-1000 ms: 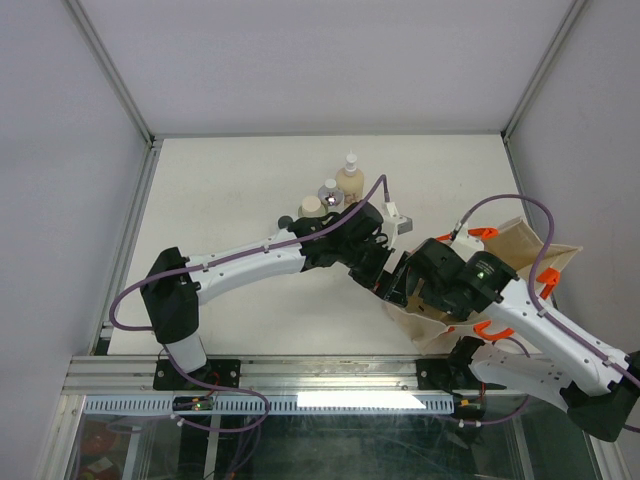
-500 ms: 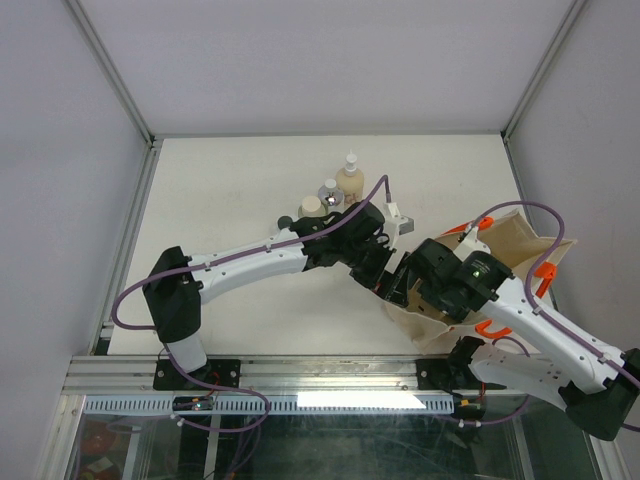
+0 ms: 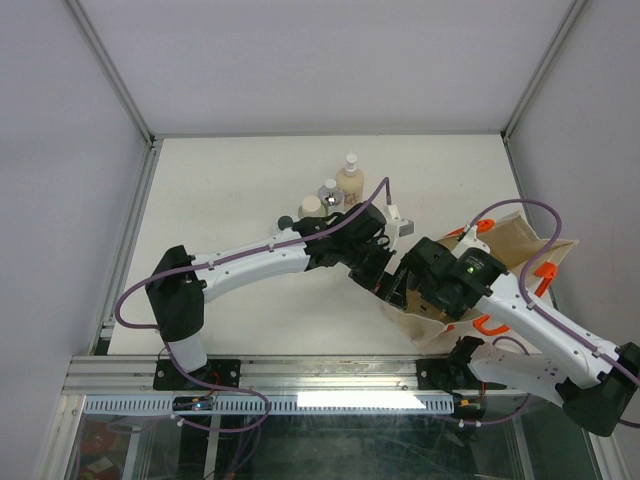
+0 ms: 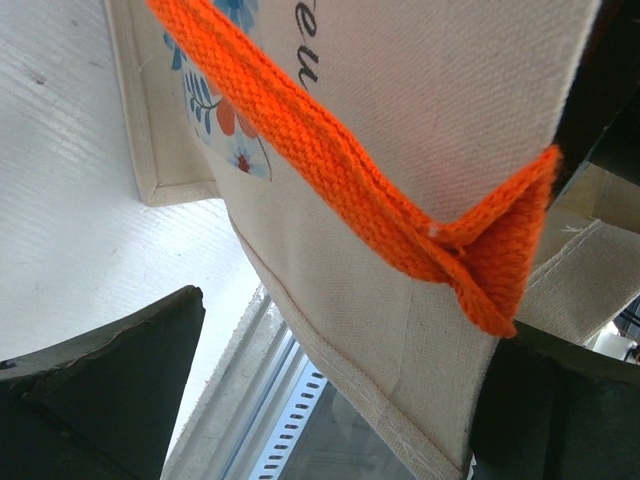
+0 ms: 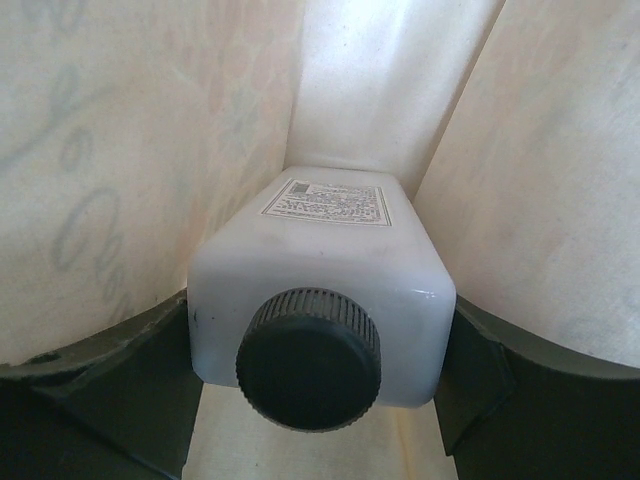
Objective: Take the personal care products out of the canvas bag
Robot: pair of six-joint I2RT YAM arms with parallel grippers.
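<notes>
**Surface and enclosure.** The table (image 3: 220,180) is off-white and matte. Plain pale walls (image 3: 320,60) close it in on three sides, with aluminium posts (image 3: 110,70) at the corners. A metal rail (image 3: 300,375) runs along the near edge.

**Overhead view.** Four products stand upright in a tight group near the table's middle:
- the cream pump bottle (image 3: 350,178), farthest back
- the silver-capped bottle (image 3: 329,192), just beside it
- the olive cylinder with beige cap (image 3: 311,206), next in line
- the dark-capped one, nearest

The canvas bag (image 3: 522,235) sits at the right side. The left arm (image 3: 260,258) reaches across to its mouth, and the right arm (image 3: 545,325) goes into it. Only the left set of fingers can be seen from above.

**Left wrist view only.** The left gripper (image 4: 350,320) stands spread. The bag's hem and orange handle (image 4: 340,165) pass between the fingers. The handle's fold rests against one fingertip, and the other finger (image 4: 100,390) is clear of the cloth.

**Right wrist view only.** Inside the bag, a whitish square bottle (image 5: 330,240) with a dark ribbed cap (image 5: 308,358) lies between the canvas walls, cap toward the camera. The right gripper (image 5: 318,300) has a finger close against each flank of it. Whether they are pressing it cannot be told.
</notes>
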